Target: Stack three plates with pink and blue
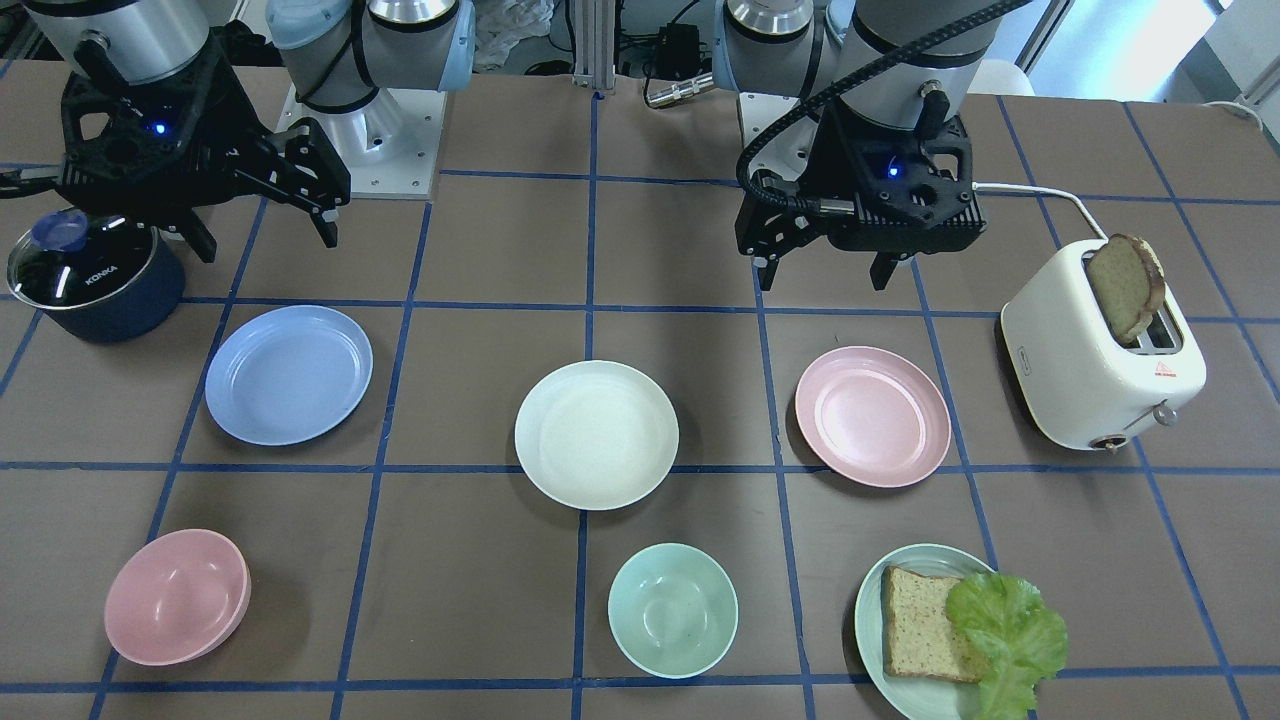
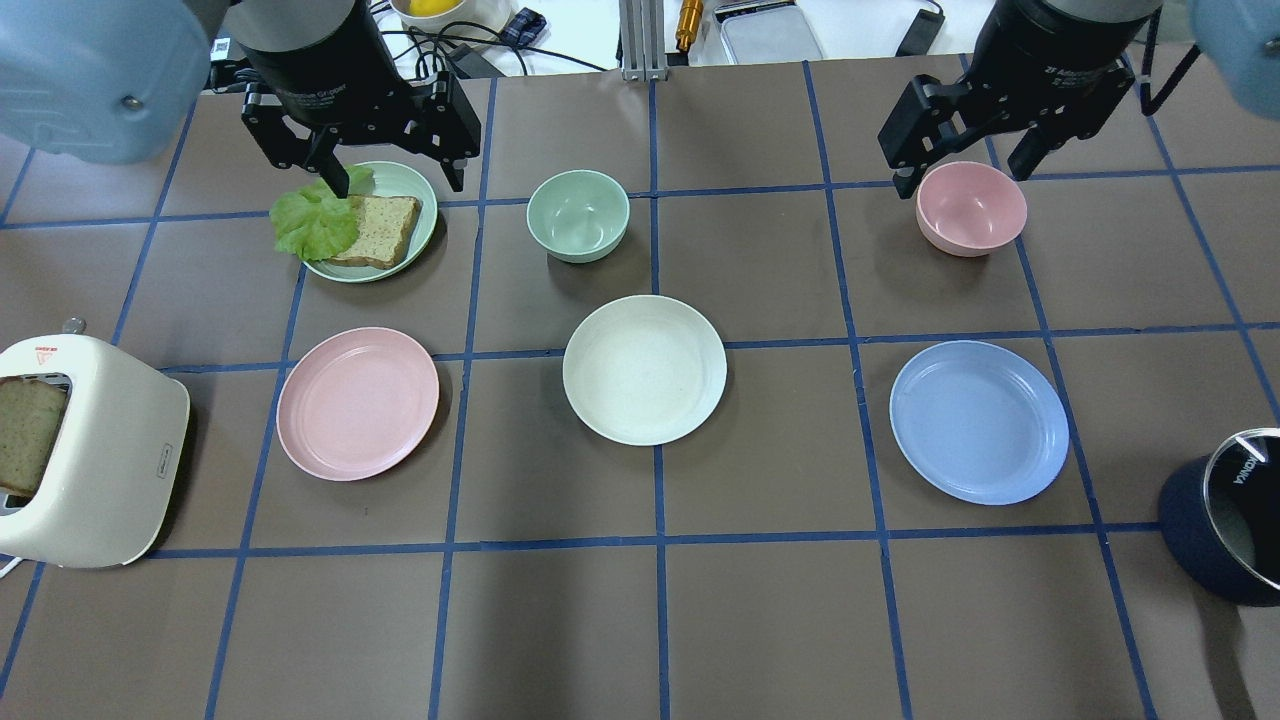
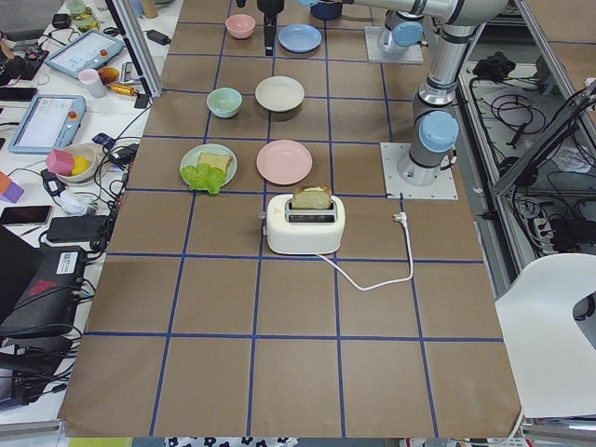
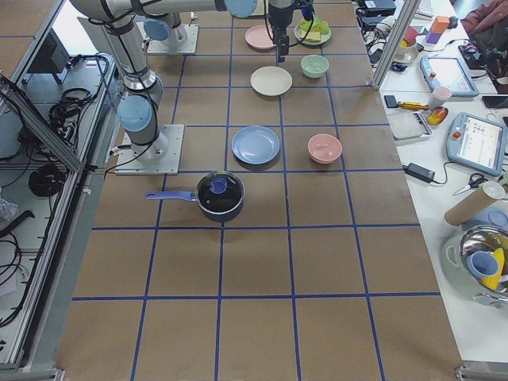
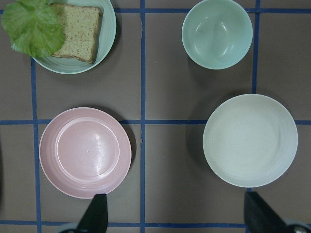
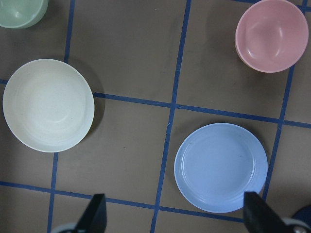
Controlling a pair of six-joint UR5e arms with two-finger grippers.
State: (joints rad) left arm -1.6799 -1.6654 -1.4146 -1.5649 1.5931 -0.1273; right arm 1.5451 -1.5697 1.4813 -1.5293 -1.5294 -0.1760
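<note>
Three plates lie apart in a row on the brown table: the pink plate (image 2: 358, 402) on my left, the cream-white plate (image 2: 644, 369) in the middle, the blue plate (image 2: 978, 421) on my right. In the front view they are blue, cream-white (image 1: 596, 434) and pink. My left gripper (image 2: 395, 170) is open and empty, high above the table near the pink plate (image 5: 85, 152). My right gripper (image 2: 965, 165) is open and empty, high up near the blue plate (image 6: 221, 167).
A pale green plate (image 2: 415, 185) with bread and lettuce, a mint bowl (image 2: 578, 215) and a pink bowl (image 2: 970, 208) stand in the far row. A white toaster (image 2: 90, 450) with bread stands at far left. A dark lidded pot (image 2: 1225, 530) stands at far right.
</note>
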